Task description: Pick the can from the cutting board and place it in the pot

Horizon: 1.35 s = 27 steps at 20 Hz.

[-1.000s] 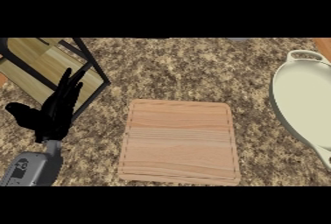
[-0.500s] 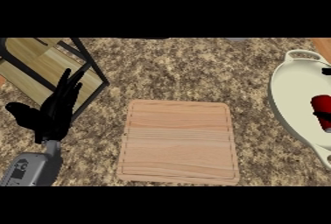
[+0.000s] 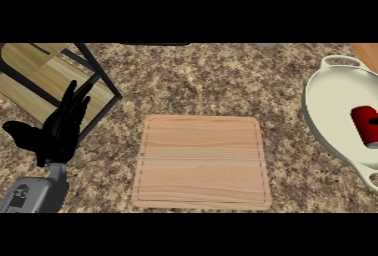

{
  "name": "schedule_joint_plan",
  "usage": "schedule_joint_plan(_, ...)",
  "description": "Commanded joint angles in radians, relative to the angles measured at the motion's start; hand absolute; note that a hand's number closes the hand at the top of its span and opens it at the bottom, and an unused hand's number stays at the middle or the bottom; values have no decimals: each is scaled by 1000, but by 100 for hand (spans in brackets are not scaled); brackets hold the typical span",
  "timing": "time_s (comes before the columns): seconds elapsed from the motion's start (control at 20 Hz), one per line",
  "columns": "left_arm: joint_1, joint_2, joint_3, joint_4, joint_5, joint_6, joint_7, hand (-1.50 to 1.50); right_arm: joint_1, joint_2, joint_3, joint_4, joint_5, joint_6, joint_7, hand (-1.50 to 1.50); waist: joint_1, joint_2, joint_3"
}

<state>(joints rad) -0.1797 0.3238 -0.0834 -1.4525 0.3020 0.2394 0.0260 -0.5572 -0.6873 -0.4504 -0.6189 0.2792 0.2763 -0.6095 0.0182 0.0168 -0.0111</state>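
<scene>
I see the red can lying inside the white pot at the right edge, well apart from the bare cutting board. Left hand rests at left, fingers straight and up; only a black fingertip of the right hand is visible, by the can, so I can't tell its state. I'd lift it straight up, clear of the rim, without nudging the can.

- Speckled brown granite counter, filling most of the view.
- Black metal frame over pale wooden planks, toward ten o'clock.
- Orange-brown strip at two o'clock.
</scene>
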Motion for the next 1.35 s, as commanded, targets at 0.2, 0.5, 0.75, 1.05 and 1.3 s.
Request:
schedule_joint_plan(0.2,-102,3,24,-47,-9,-3,-46,0,-55,-131,-155,176,-136,125,-15,-150,-3,-5,15)
schedule_joint_plan(0.5,-92,23,35,-63,-1,-26,-54,0,-32,-190,-207,277,-172,175,-73,-150,6,-3,17)
schedule_joint_plan(0.75,-80,-30,-12,-79,-28,13,-51,0,-7,-266,-237,325,-192,226,-107,-150,7,-1,19)
schedule_joint_plan(1.05,-100,5,26,-52,-6,-10,-43,0,35,-322,-252,361,-203,271,-126,-150,6,6,24)
schedule_joint_plan(1.3,-81,-13,19,-55,6,-22,-62,0,52,-358,-265,371,-217,290,-128,-150,10,7,26)
